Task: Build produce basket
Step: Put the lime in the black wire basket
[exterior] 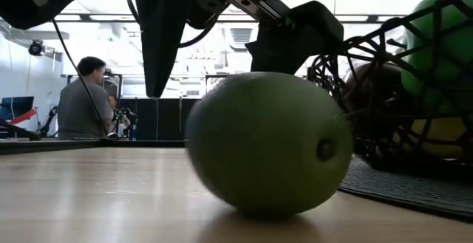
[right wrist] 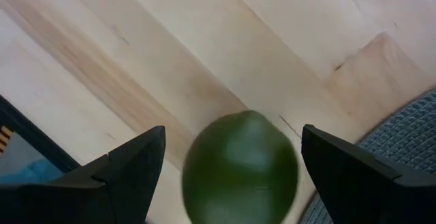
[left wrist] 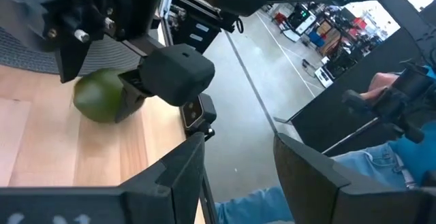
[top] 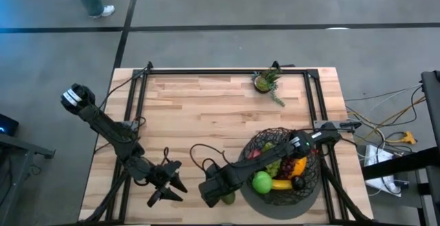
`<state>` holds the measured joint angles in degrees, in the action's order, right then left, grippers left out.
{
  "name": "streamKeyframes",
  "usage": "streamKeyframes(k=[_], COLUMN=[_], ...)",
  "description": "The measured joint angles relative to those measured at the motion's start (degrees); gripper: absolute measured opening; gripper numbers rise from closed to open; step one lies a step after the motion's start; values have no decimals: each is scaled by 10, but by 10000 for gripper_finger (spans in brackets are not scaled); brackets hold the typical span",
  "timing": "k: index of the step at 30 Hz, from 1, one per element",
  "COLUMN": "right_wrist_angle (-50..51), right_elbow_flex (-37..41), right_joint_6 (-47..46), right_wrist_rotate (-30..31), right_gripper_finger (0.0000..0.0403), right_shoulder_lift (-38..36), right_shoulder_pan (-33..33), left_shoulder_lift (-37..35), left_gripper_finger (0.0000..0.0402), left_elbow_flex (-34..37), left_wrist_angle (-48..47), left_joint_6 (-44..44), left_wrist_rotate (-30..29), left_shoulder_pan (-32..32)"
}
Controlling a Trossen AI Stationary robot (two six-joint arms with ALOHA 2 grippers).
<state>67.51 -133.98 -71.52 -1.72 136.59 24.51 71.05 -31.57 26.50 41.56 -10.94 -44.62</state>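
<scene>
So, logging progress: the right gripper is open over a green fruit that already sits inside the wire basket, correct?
Not quite. The right gripper is open over the green fruit, but that fruit lies on the wooden table beside the wire basket, as the right wrist view shows.

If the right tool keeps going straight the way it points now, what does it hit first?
Most likely the green fruit: it lies on the table between the open fingers of the right tool, directly ahead. Past it comes only the wooden top. How much gap remains is hard to judge.
</scene>
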Motion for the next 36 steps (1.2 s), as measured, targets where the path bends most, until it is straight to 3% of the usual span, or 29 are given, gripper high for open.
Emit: streamKeyframes(k=[5,19,29,36], right_wrist_angle=[-3,-125,-147,-72], right_elbow_flex=[-10,-10,-10,-7], right_joint_6=[6,71,95,102], right_wrist_rotate=[17,222,203,177], right_gripper_finger=[326,326,326,326], right_shoulder_lift=[0,-45,-63,-43], right_shoulder_pan=[1,29,52,67], left_shoulder_lift=[0,0,-1,0], left_gripper_finger=[160,160,160,160], left_elbow_flex=[0,1,1,1], left_wrist_angle=[-4,-12,-32,-36], left_joint_6=[0,0,0,-1], left_wrist_rotate=[0,10,12,0], left_shoulder_pan=[0,0,0,1])
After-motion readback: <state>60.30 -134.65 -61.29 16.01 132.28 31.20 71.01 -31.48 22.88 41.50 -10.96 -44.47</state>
